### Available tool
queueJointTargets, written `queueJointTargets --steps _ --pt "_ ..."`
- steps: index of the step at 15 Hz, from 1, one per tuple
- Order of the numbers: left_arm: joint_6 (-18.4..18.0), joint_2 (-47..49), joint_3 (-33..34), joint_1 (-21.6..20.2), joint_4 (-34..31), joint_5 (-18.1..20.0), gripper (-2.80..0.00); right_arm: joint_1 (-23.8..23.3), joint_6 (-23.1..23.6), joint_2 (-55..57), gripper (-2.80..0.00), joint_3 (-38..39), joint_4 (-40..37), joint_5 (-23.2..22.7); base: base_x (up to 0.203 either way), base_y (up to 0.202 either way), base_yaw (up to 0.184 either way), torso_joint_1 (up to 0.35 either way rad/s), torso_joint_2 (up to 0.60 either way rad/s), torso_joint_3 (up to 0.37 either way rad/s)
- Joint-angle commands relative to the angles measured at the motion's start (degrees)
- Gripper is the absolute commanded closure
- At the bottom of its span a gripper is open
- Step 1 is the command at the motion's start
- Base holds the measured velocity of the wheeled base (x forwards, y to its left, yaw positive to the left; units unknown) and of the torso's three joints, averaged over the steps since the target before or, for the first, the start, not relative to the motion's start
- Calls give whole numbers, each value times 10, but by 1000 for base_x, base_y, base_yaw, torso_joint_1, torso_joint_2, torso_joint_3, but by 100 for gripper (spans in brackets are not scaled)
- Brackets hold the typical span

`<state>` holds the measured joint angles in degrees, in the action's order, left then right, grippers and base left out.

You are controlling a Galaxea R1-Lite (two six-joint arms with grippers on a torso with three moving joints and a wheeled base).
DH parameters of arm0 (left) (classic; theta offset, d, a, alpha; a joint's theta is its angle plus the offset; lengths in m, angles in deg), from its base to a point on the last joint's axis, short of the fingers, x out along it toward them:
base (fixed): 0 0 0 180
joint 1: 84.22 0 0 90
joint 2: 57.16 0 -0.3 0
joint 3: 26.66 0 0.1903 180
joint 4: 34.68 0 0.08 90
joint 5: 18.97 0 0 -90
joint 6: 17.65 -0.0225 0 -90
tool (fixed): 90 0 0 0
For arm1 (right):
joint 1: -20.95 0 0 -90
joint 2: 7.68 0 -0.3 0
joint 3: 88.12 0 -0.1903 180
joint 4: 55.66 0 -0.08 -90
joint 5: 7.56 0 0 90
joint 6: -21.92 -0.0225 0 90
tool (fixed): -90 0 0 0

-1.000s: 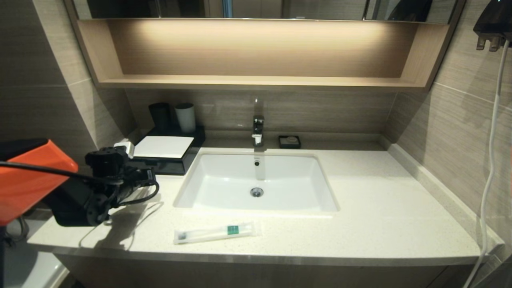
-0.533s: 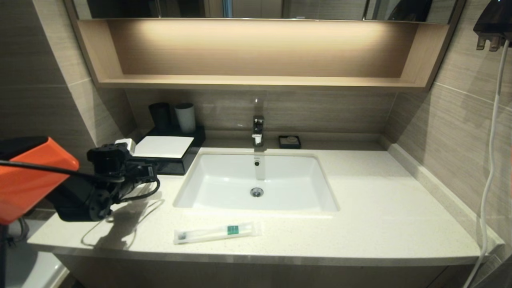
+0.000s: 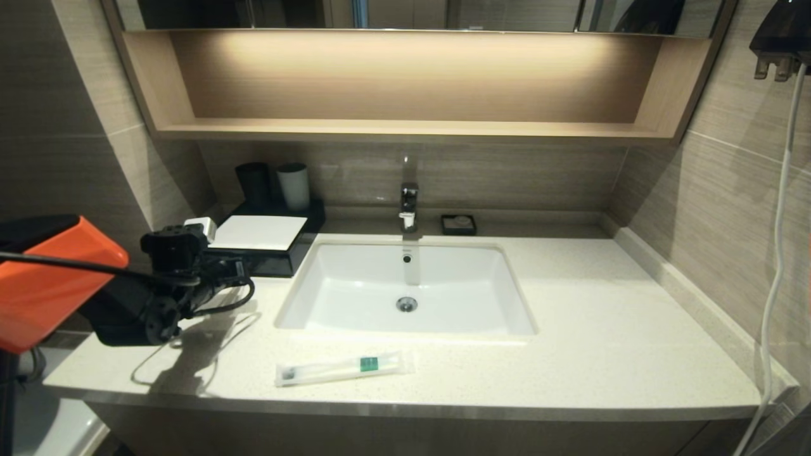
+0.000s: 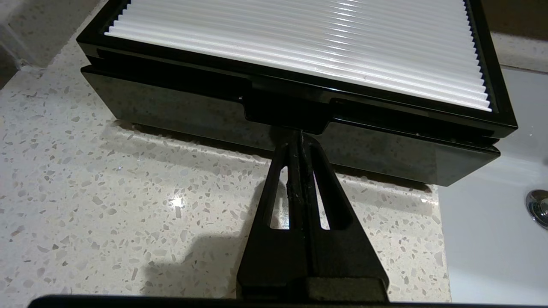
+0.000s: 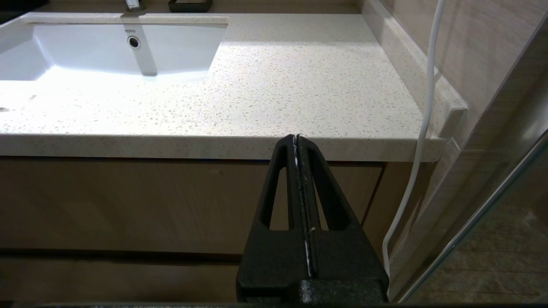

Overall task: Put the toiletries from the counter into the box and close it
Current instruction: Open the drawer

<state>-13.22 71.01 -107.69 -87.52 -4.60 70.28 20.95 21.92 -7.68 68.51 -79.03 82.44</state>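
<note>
In the head view, the toothbrush packet [image 3: 342,368] lies on the worktop [image 3: 602,342] in front of the basin [image 3: 405,288], well apart from the box [image 3: 263,244]. In the left wrist view, the left pincer [image 4: 298,136], fingers pressed together and holding nothing, has its tips at the box's drawer front [image 4: 282,113]. In the right wrist view, the right pincer [image 5: 296,139], likewise closed and empty, is held in front of the worktop, higher than its front edge.

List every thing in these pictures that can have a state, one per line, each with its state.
box: drawer pushed in, closed.
toothbrush packet: lying flat on the counter in front of the basin, not held.
left gripper: jaws shut, empty, tips at the tab on the drawer front.
right gripper: jaws shut, empty, parked in front of the counter, higher than its edge.
tap: no water running.
</note>
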Motion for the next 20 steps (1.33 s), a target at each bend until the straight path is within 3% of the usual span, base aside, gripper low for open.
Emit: queueJointTargets --steps 1,20 --pt "1 5 2 0 4 0 0 0 0 0 0 0 0 0 0 0 0 0 0 0" --pt "0 16 -27 -5 -9 0 0 0 0 0 0 0 0 0 0 0 0 0 0 0"
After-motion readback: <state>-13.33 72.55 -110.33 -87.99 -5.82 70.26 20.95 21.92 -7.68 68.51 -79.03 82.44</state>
